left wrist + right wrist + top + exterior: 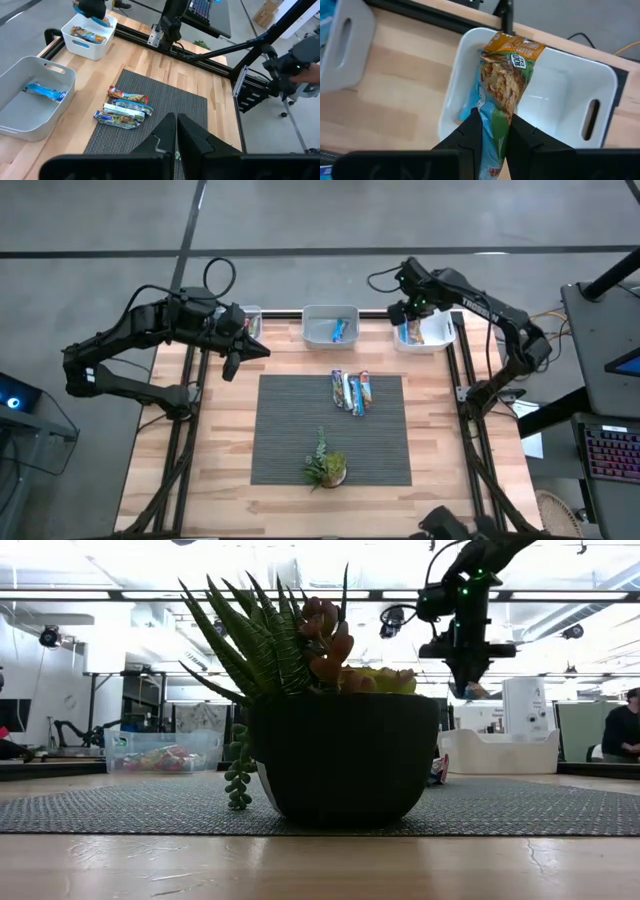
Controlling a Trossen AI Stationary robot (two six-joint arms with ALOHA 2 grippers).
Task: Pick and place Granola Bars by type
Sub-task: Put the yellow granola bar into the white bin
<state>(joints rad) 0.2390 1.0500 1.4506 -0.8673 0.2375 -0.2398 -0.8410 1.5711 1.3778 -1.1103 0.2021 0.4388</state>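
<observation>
The right gripper (490,131) hangs above the white bin (555,85) at the far right of the worktop (220,480), its fingers (467,132) pinched on an orange-topped granola bar (504,75) that points down into the bin. From the high view this bin (440,340) sits at the far right corner, with the gripper (408,313) over its left part; another bar already lies inside it, seen in the left wrist view (87,35). A middle bin (330,327), grey-white, stands along the far edge and holds one blue-wrapped bar (340,330). A third container (250,317) sits at the far left, partly hidden beneath the left arm; its contents cannot be made out from above. The left gripper (176,131) is held above the far left of the worktop, near that container, with its fingers (165,131) closed together and nothing between them. On the dark woven mat (290,440) at the centre of the worktop, four bars (351,391) lie side by side, touching or nearly so, toward the mat's far edge. A small potted plant (326,466) stands on the near part of the mat, well apart from the bars. In the low view the plant's dark pot (345,755) blocks the middle of the mat, and the right arm (465,610) shows above the white bin behind it.
</observation>
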